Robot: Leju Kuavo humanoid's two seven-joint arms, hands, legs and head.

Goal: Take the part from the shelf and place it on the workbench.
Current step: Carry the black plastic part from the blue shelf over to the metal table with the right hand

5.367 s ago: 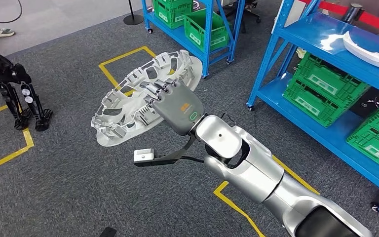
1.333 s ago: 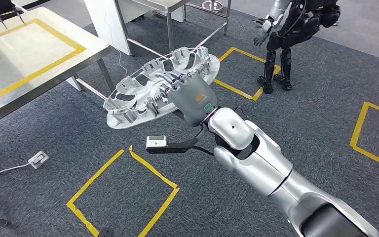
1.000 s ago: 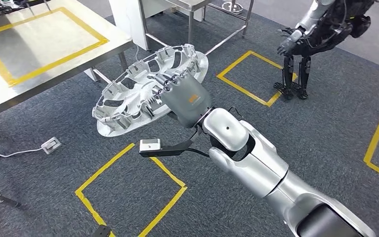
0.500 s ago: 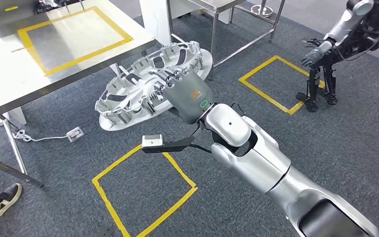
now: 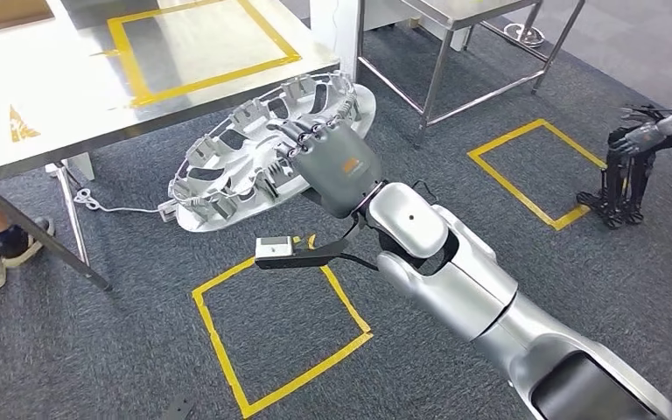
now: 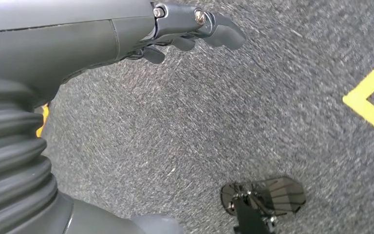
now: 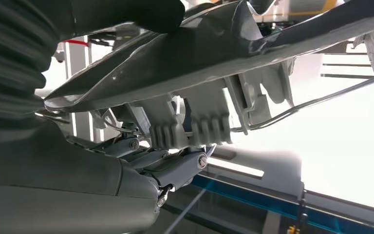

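Note:
My right hand (image 5: 337, 168) grips the part (image 5: 245, 149), a large oval light-grey plastic moulding with ribs and cut-outs, held tilted above the carpet. The right wrist view shows the part's underside (image 7: 214, 53) resting over my fingers (image 7: 175, 168), which curl around its ribs. The steel workbench (image 5: 61, 96) with a yellow taped rectangle stands at the upper left, its corner just beyond the part. My left hand (image 6: 126, 34) hangs over the grey carpet with its fingers slightly curled and nothing in it.
A person's shoes (image 5: 0, 249) show under the workbench at the left. A second steel table frame (image 5: 455, 52) stands behind. Yellow tape squares (image 5: 280, 337) mark the carpet. Another humanoid robot (image 5: 643, 157) stands at the far right. A white cable and socket (image 5: 127, 210) lie on the floor.
The camera has turned: the blue shelves have left the picture, and the workbench has slid in and come nearer. The part stays in my right hand in the same grip.

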